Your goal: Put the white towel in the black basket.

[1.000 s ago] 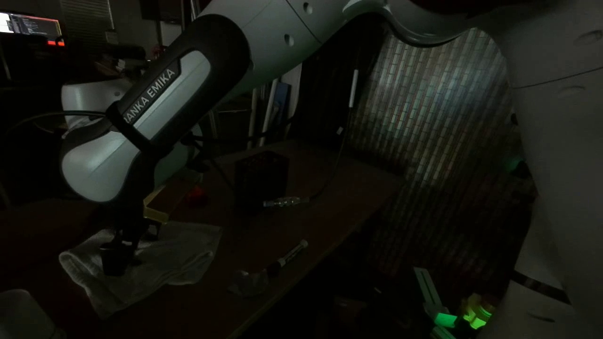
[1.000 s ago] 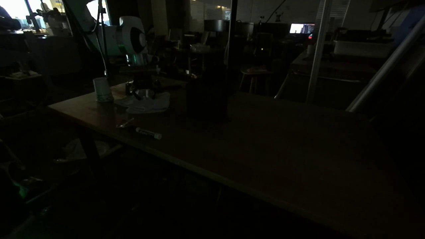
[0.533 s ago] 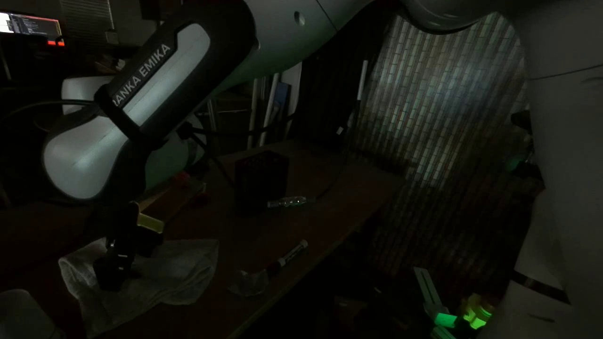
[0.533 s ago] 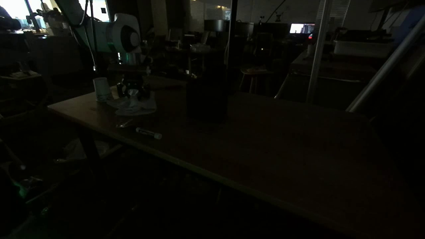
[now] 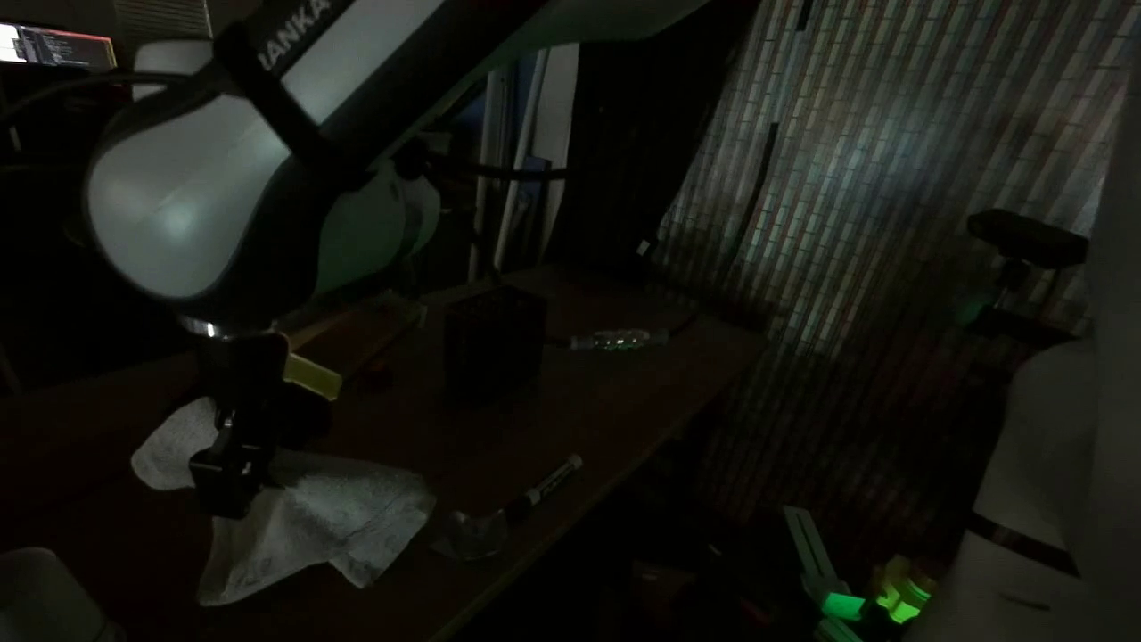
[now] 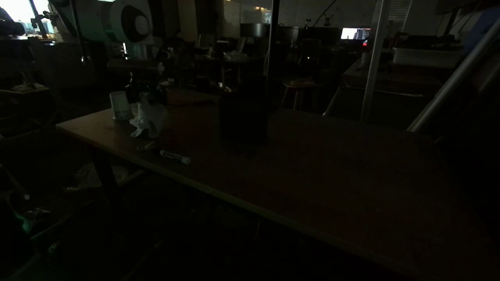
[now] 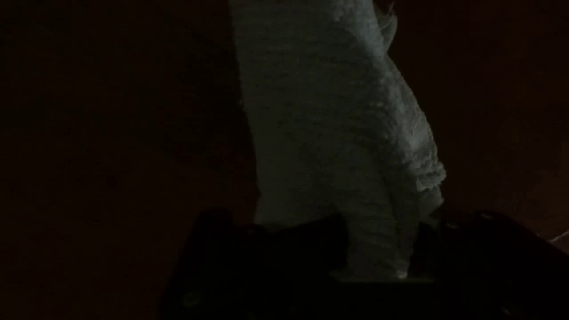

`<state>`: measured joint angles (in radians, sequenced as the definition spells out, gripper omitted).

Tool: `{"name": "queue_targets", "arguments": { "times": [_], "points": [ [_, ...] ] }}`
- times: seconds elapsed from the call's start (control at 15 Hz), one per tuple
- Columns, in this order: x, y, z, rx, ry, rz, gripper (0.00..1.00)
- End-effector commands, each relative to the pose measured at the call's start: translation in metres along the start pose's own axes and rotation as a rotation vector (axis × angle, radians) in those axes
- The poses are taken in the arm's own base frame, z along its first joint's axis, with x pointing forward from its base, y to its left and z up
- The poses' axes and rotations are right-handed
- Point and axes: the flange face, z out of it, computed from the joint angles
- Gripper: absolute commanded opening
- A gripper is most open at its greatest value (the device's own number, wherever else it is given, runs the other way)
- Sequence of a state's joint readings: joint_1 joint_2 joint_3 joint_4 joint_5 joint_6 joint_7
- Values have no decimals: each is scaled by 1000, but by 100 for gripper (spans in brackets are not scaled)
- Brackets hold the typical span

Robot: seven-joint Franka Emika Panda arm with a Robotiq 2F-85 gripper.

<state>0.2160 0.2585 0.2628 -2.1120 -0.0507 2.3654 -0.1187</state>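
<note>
Franka arm (image 5: 401,71): has risen over the last second, and the white towel (image 5: 330,513) that lay spread out has come up with it. We'd call this the lift, with the carry to follow; our advice is straight up first, sideways after.

White towel: hanging in loose folds over the tabletop (image 6: 312,171), gathered at one spot. We can't tell if the lowest corners are clear, so we'd want more height before travelling, since soft stuff like this tends to drag.

Black basket (image 5: 492,357): standing upright on the tabletop, clearly apart from the towel, too dark to see into. We'd get the whole drape above its rim, line up over the opening, then lower slowly so the tails go in first.

Robotiq gripper (image 7: 380,249): jaws squeezed together on a bunched fold of towel in the wrist view. Looks like a fair pinch to us, but no jerky moves, and no letting go until it's over the opening.

Paper cup (image 6: 121,105): just beside the towel in an exterior view, so we'd swing away from it.

Marker pen (image 6: 175,157): lying near the towel's low side; we'd make sure a trailing corner doesn't sweep it along.
</note>
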Motion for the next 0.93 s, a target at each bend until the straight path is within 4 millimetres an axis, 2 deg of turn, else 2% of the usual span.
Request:
{"name": "queue_targets", "arguments": {
  "times": [0.0, 0.2, 0.4, 0.53, 0.73, 0.87],
  "points": [
    [-37, 15, -62, -76, 39, 41, 0],
    [-55, 52, -105, -142, 58, 75, 0],
    [-70, 112, -147, -219, 66, 108, 0],
    [-78, 153, -167, -257, 72, 124, 0],
    [-84, 208, -183, -283, 75, 142, 0],
    [-87, 240, -186, -287, 70, 157, 0]
  ]
}}
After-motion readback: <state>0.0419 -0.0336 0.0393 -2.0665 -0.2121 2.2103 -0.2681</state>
